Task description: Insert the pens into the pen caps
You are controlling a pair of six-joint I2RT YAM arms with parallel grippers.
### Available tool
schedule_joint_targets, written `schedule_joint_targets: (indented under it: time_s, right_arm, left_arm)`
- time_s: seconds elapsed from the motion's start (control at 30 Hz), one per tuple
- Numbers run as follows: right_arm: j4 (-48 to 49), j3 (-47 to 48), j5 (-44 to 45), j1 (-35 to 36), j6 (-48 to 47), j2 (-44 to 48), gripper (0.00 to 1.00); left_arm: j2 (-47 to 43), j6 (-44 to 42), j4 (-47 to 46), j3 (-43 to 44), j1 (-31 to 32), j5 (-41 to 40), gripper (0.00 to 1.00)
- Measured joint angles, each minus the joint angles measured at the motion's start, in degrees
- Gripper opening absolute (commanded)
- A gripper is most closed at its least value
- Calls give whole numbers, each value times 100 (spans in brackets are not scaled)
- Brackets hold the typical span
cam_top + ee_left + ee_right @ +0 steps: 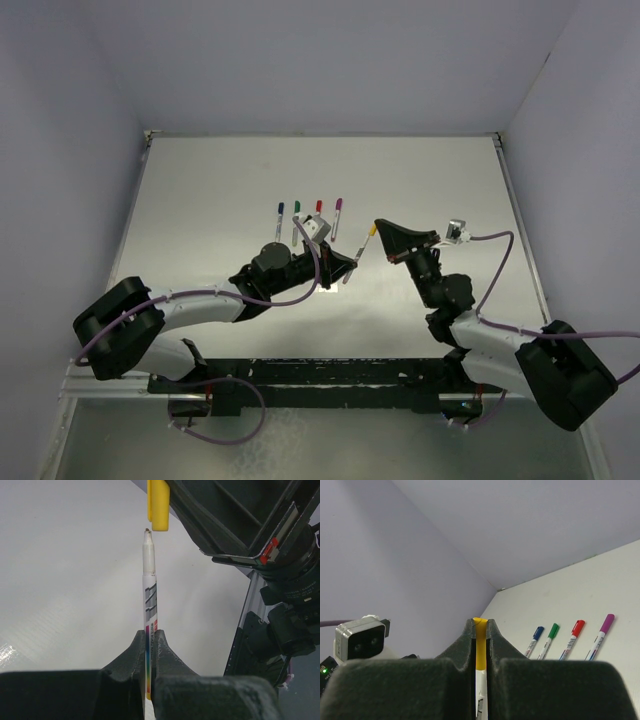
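Observation:
My left gripper (345,268) (150,637) is shut on the lower barrel of a whitish pen (353,263) (149,587), which points up and to the right above the table. Its bare tip sits just under the mouth of the yellow pen cap (372,231) (159,505), a little left of it and still outside. My right gripper (381,229) (479,626) is shut on that cap (479,647). In the right wrist view the white pen (480,690) shows just below the cap, between the jaws.
A blue-capped pen (279,216) (535,639), a green one (296,212) (549,638), a red one (318,211) (572,638) and a purple one (338,212) (601,634) lie in a row mid-table, beyond the left gripper. Walls enclose the table.

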State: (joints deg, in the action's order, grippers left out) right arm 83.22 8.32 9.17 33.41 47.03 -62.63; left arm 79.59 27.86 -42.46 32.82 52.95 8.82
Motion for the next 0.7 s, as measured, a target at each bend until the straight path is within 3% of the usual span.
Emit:
schedule_joint_targets:
  time_s: [0.7]
  right_arm:
    - [125, 2, -127, 0, -59, -151, 0]
  left_arm:
    - [-33, 0, -13, -85, 0, 142, 0]
